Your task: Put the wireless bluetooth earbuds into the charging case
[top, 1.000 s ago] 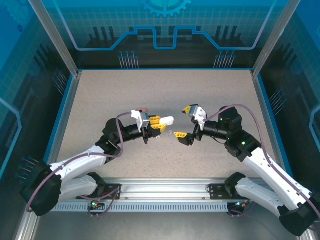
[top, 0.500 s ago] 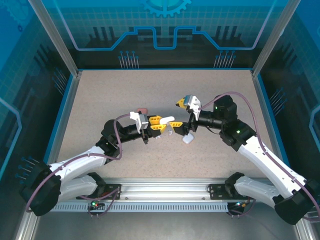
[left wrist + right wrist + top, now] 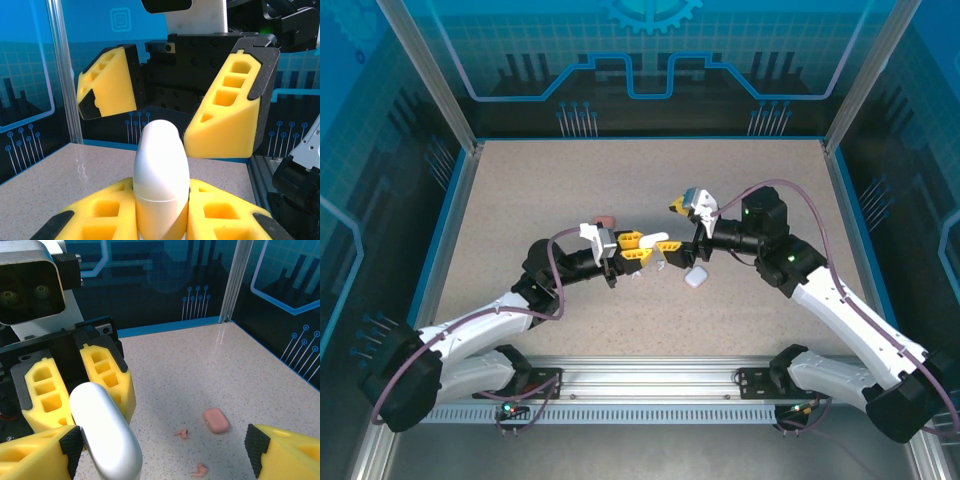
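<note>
My left gripper (image 3: 642,247) pinches the white case (image 3: 658,242); my right gripper (image 3: 160,450) gapes empty either side of its free end. I'd close squarely there, gently, presumably where it opens.

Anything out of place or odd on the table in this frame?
Two pink earbuds lie loose on the table, apart from the shut pink case. A loose white case lies on the table too, while the left gripper holds a white case. Nothing looks damaged.
</note>
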Tool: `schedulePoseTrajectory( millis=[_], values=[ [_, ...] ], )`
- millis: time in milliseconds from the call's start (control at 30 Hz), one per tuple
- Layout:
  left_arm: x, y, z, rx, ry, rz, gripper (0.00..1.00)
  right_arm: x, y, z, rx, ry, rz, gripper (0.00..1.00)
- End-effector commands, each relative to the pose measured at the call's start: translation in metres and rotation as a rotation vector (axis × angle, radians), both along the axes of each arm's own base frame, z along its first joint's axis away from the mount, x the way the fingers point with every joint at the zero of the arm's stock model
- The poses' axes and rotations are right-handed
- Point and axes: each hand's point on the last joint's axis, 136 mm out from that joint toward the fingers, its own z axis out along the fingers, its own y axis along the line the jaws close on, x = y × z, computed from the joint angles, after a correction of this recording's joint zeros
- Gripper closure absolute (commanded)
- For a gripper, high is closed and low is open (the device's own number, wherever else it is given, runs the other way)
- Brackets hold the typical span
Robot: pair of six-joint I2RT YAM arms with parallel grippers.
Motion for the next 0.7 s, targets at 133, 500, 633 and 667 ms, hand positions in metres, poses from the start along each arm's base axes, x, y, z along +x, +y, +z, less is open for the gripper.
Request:
schedulePoseTrajectory(
  millis=[133, 500, 633, 667],
  values=[
    [-0.012, 0.001, 0.013, -0.023, -0.072, -0.028, 0.97, 0.008, -0.001, 0.018, 0.004, -0.049, -0.032, 0.12],
    [-0.012, 0.001, 0.011, -0.016, -0.068, -0.025, 0.97, 0.013, 0.002, 0.023, 0.005, -0.052, -0.028, 0.11],
    [-0.011, 0.002, 0.01, -0.013, -0.067, -0.022, 0.97, 0.014, 0.003, 0.026, 0.009, -0.052, -0.026, 0.11],
    [-0.011, 0.001, 0.01, -0.012, -0.065, -0.021, 0.97, 0.014, 0.003, 0.027, 0.011, -0.053, -0.027, 0.11]
  ],
)
